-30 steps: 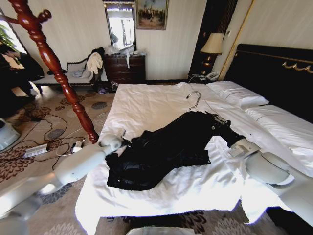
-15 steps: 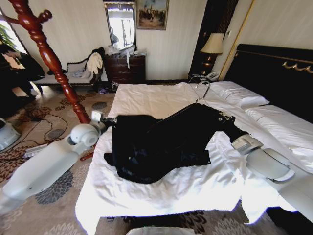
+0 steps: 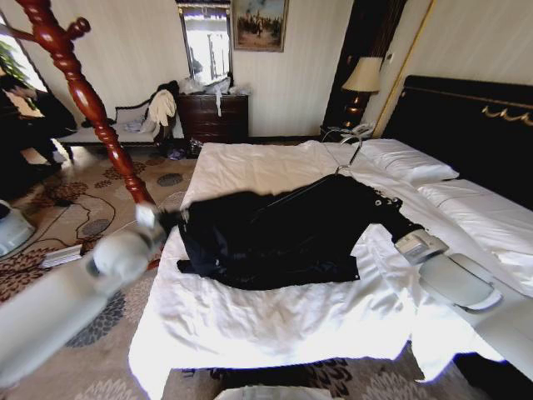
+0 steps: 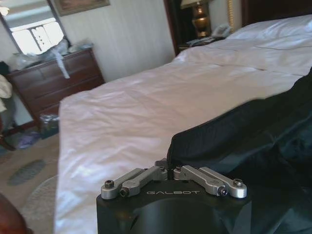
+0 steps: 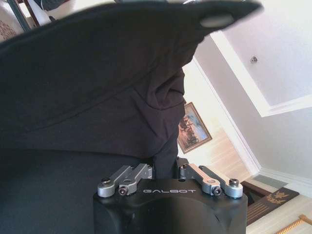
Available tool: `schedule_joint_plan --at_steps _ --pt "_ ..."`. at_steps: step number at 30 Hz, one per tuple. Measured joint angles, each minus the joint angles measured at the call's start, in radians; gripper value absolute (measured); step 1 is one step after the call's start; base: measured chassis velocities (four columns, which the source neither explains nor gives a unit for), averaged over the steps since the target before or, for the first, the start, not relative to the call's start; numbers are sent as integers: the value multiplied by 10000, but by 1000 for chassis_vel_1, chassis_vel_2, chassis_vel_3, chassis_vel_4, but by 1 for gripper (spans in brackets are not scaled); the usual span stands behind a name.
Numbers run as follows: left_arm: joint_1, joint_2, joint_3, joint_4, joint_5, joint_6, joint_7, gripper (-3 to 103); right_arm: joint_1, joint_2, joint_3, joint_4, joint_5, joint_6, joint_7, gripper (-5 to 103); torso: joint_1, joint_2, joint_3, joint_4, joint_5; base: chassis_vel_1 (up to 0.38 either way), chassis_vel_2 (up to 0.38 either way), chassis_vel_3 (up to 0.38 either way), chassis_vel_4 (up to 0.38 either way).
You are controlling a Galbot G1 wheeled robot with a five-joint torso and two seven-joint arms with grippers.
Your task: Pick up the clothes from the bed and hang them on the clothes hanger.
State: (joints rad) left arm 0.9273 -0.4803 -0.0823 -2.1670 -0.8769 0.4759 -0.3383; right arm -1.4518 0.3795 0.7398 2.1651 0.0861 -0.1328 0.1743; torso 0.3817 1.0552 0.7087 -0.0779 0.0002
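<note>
The clothes, a long shiny black garment, hang stretched between both grippers, partly resting on the white bed. My left gripper is at the bed's left edge, shut on the garment's hem, and the left wrist view shows its gripper pinching the black edge. My right gripper is shut on the cloth at the garment's upper end near the pillows. The right wrist view shows its gripper under draped black fabric. The clothes hanger's silver hook sticks up from the garment's top.
A reddish wooden coat stand rises left of the bed, close to my left arm. Cables lie on the patterned carpet. A dark dresser, a lamp and the black headboard line the far and right sides.
My left gripper has pulled the garment's edge up and out to the left, spreading the crumpled cloth wide. The hanger hook has risen and shifted right toward the pillows.
</note>
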Motion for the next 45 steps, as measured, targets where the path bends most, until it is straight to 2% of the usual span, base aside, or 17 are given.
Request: schedule_joint_plan --at_steps 4,8,14,18,20,22,24,27,30,31,37,39,40,41,43,44,45 --pt "259 -90 259 -227 220 -2 -50 0 -76 -21 42 23 -48 17 0 19 0 -1 0 -4 -3 0 0 0 0" --pt "590 -96 318 -332 308 -4 -37 9 -174 -19 107 30 -81 57 0 19 1 0 0 -3 -1 0 0 0 0" --pt "1507 235 307 -702 1108 -39 353 36 -78 19 18 -21 -150 139 -1 19 1 0 0 3 -1 0 0 0 0" --pt "1632 236 299 -749 1212 -30 371 41 -62 40 -7 -65 -194 171 -2 19 1 0 1 1 -3 0 0 0 0" --pt "1749 294 257 -876 1390 -45 384 57 -84 84 -12 -157 -269 240 -6 19 1 0 0 -1 -4 0 0 0 0" --pt "1784 367 224 -969 1406 -87 430 57 -93 96 -10 -189 -288 258 -6 19 1 0 0 -1 -3 0 0 0 0" --pt "1857 510 144 -1191 1436 -294 639 69 -109 106 3 -226 -300 278 -7 19 1 0 0 -1 -2 0 0 0 0" --pt "1822 625 59 -1497 1122 -586 819 80 -120 116 26 -261 -312 293 -6 19 1 0 0 1 -2 0 0 0 0" --pt "1124 522 40 -1691 -156 -739 764 90 -128 141 46 -282 -347 307 -5 19 0 0 0 3 0 0 0 0 0" --pt "436 331 39 -1630 -1266 -581 504 96 -136 149 60 -283 -350 308 1 19 1 0 0 -3 -2 0 0 0 0" --pt "-1457 -200 76 -302 -3357 202 221 100 -144 136 65 -236 -354 308 12 19 3 -1 1 -6 -3 0 0 0 0" --pt "-2029 -263 255 575 -4058 410 647 100 10 55 -87 -270 -348 321 8 19 4 -2 3 -2 -3 0 0 0 0" --pt "-2182 -221 372 916 -4073 277 1350 100 94 26 -162 -302 -347 345 -3 19 4 -2 3 1 -5 0 0 0 0" --pt "-2182 -221 372 916 -4073 277 1350 100 94 26 -162 -302 -347 345 -3 19 4 -2 3 1 -5 0 0 0 0" --pt "-2579 -87 865 1538 -3647 -711 2978 100 206 -10 -262 -334 -343 382 -27 19 3 -1 2 6 -3 0 0 0 0" --pt "-2579 -87 865 1538 -3647 -711 2978 100 206 -10 -262 -334 -343 382 -27 19 3 -1 2 6 -3 0 0 0 0" --pt "-2794 -67 1159 1840 -3336 -1296 3713 100 243 -18 -287 -349 -338 400 -33 19 3 -1 2 3 -3 0 0 0 0"
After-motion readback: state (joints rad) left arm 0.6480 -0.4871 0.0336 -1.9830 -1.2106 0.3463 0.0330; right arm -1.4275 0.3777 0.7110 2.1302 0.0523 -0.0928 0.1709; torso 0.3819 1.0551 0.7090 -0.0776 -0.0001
